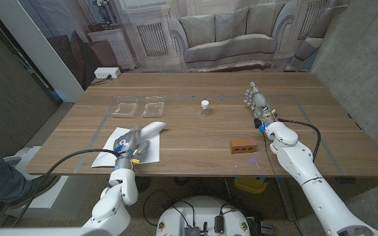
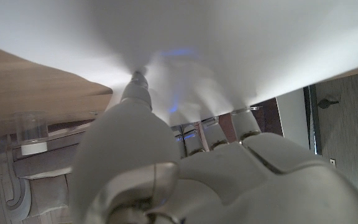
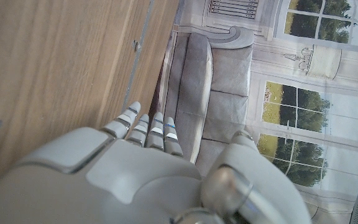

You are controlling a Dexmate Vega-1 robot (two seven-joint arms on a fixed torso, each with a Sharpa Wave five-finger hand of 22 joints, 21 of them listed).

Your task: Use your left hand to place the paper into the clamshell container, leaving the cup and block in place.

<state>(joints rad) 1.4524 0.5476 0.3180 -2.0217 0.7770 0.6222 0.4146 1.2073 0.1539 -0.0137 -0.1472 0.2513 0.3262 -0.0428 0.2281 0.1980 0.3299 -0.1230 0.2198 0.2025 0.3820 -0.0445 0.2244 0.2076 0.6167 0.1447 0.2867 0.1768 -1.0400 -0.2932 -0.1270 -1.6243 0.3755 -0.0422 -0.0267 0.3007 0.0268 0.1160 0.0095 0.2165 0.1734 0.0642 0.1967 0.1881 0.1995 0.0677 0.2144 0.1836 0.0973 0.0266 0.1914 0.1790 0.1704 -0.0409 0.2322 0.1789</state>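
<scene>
Paper [image 1: 120, 152] at near-left edge of surface [image 1: 195, 134], far end curled up off the wood w/ left hand [image 1: 134, 139] gripping it, fingers pointing twd clamshell container [image 1: 140, 106]. Right hand [image 1: 255, 99] empty, fingers straight, far right

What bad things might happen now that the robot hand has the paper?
The left robot hand holds the paper with one end curling up off the table, so the floppy sheet might slip out or crease.

The clear container looks light and sits just beyond; a push from the paper or fingers could shove it away.

The small cup stands to the container's right, so a wide swing might tip it. The block sits further off and seems safer.
</scene>
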